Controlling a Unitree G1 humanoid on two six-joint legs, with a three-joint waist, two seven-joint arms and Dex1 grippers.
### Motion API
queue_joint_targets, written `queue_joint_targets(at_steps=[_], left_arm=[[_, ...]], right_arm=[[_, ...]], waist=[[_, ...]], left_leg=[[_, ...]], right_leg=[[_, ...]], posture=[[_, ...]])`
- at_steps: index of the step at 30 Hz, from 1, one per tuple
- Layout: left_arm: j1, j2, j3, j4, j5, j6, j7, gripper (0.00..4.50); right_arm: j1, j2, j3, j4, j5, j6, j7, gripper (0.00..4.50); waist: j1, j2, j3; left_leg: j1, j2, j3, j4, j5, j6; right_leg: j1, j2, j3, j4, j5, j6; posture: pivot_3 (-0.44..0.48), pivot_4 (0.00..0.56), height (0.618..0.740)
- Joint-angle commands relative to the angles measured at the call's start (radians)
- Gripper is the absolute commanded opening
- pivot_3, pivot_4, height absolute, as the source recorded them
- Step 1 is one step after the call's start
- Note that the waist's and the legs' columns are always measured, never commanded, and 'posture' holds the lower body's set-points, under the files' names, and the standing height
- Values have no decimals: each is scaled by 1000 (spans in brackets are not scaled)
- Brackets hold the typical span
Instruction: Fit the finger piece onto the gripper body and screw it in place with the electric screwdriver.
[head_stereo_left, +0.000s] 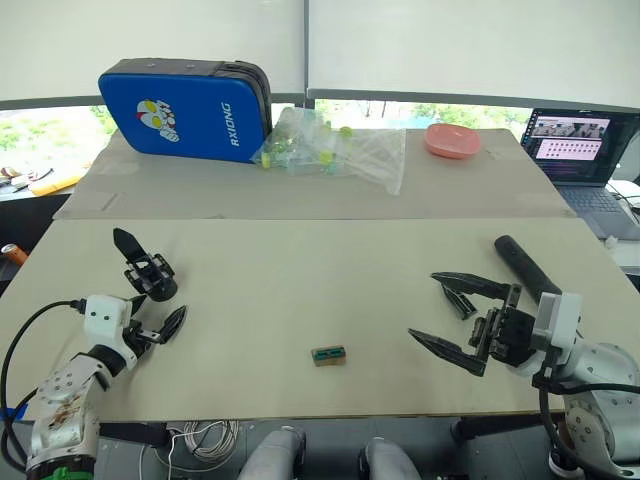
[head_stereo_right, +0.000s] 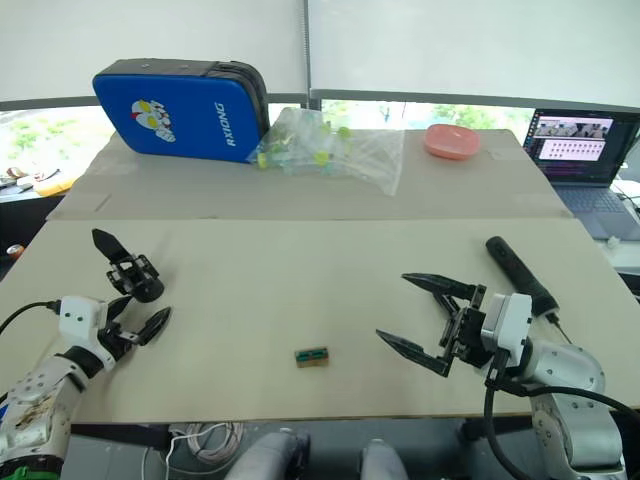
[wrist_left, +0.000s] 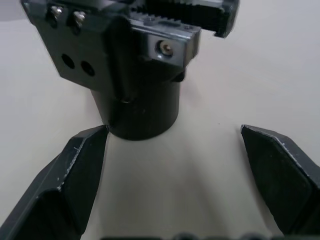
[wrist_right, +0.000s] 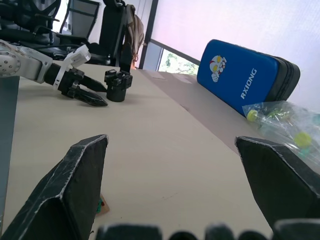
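Gripper body top cut off by frame edge in left wrist view; finger piece partly hidden behind right hand; laptop cropped at edge

White wrists, black cables, pointed black fingers.

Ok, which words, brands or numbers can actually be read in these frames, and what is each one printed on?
"RXIONG": white letters on the side of the blue case at the far side of the table, next to a cartoon figure print.
Laptop screen: rows of small content, too small to read.
Small green-brown block near the table's front edge: any markings are too small to read.
No other readable text.
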Motion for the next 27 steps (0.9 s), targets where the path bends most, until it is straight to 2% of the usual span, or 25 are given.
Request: queue_joint_targets(at_steps=[1,19,22,25,27], left_arm=[[-47,-17,-13,62,22,-34,33,4473],[-257,-46,-79,354,54,-180,-22,4473],[-269,-43,-81,382,56,-186,-20,3670],[-281,-40,-75,406,35,-176,-38,2392],[-287,-33,-78,417,34,-181,-59,2449]], right_arm=[[-14,-11,-16,-10,-2,-27,-11,4500],[0,-14,-20,-8,-34,-44,-24,4500],[9,-15,-20,-18,-37,-45,-34,4500],[23,-15,-25,-29,-39,-44,-45,4500],[30,-18,-29,-35,-39,-44,-50,4500]], waist=[[6,0,0],[29,5,-3],[29,6,-4],[30,8,-5],[31,8,-5]], left_leg=[[0,0,0,0,0,0],[1,-1,0,0,0,0],[1,-1,0,0,0,0],[2,-1,0,0,0,0],[2,-1,0,0,0,0]], right_leg=[[0,0,0,0,0,0],[1,0,-1,1,1,1],[1,0,-2,1,1,1],[1,0,-2,1,1,1],[1,0,-2,1,1,1]], posture=[[0,150,740],[0,150,740],[0,150,740],[0,150,740],[0,150,740]])
